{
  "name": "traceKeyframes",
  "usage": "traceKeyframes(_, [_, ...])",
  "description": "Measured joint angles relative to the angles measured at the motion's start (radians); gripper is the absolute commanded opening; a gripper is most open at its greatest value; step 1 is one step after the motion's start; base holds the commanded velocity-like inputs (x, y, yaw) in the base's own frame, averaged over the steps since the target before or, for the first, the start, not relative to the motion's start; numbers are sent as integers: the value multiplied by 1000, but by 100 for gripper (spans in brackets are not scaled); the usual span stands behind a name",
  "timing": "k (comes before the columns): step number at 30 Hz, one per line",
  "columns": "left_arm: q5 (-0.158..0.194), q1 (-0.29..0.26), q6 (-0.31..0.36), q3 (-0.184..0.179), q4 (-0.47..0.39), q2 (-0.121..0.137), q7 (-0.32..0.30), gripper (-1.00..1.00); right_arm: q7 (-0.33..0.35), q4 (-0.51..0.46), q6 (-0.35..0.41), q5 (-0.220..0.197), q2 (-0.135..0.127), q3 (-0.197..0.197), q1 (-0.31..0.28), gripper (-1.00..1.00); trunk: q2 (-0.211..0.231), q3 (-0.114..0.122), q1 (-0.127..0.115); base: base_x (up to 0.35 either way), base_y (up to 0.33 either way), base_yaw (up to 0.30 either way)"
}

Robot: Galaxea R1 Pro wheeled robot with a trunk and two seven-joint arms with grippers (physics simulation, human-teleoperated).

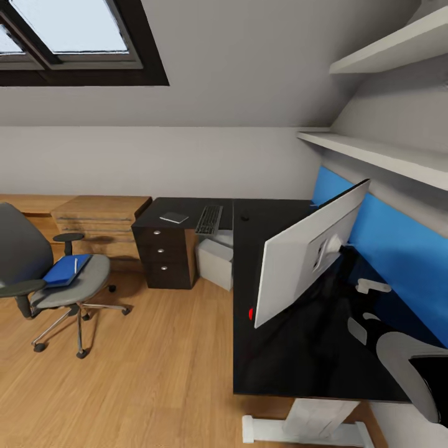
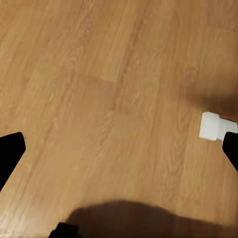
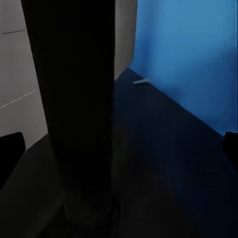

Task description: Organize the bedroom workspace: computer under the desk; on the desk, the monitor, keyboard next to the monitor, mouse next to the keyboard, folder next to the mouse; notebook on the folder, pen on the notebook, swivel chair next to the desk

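One black L-shaped desk point(image 1: 280, 224) sits in the corner of the room; one big monitor point(image 1: 308, 254) stands on it, tilted, with its grey back facing the head camera and a blue wall panel point(image 1: 398, 249) behind it; one keyboard point(image 1: 210, 219) lies on the far part of the desk, with one dark notebook point(image 1: 174, 218) a little to its left and one tiny black mouse point(image 1: 245, 218) just to its right; three drawers point(image 1: 163, 250) with round silver knobs sit under that end; one light grey computer point(image 1: 216, 261) stands on the floor under the desk, next to the drawers; one grey swivel chair point(image 1: 56, 274) stands on the wooden floor point(image 1: 143, 367), well away from the desk; one blue folder point(image 1: 67, 270) lies on its seat, with one thin white pen point(image 1: 76, 266) on top of the folder; a light wooden drawer unit point(image 1: 99, 218) stands by the far wall; two white shelves point(image 1: 386, 99) hang above the desk; the left gripper point(image 2: 119, 153) hangs over the bare floor with its two dark fingers point(image 2: 10, 153) far apart and nothing between them, near a white desk foot point(image 2: 213, 126); the right gripper point(image 3: 119, 153) is spread wide too and holds nothing; it is over the desk top, right by the monitor's dark stem point(image 3: 79, 99); the right arm point(image 1: 404, 367) reaches over the near end of the desk.
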Motion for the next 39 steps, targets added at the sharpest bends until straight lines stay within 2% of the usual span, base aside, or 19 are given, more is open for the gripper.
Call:
traceKeyframes(16, [0, 0, 0, 1, 0, 1, 0, 100, 0, 0, 0, 0, 1, 1, 0, 100, 0, 0, 0, -325, 0, 0])
traceKeyframes(26, [2, 0, 0, 2, 0, 11, 0, 100, 0, 0, 0, 0, 7, 3, 0, 100, 0, 0, 0, -324, 66, 0])
traceKeyframes(34, [7, 0, 2, 6, 1, 23, 0, 100, -4, -3, 2, 1, 49, 5, 0, 100, 0, 0, 0, -285, 212, 0])
traceKeyframes(39, [8, 0, 2, 7, 1, 25, 0, 100, -10, -7, 11, 1, 62, 5, 0, 100, 0, 0, 0, -239, 224, 0])
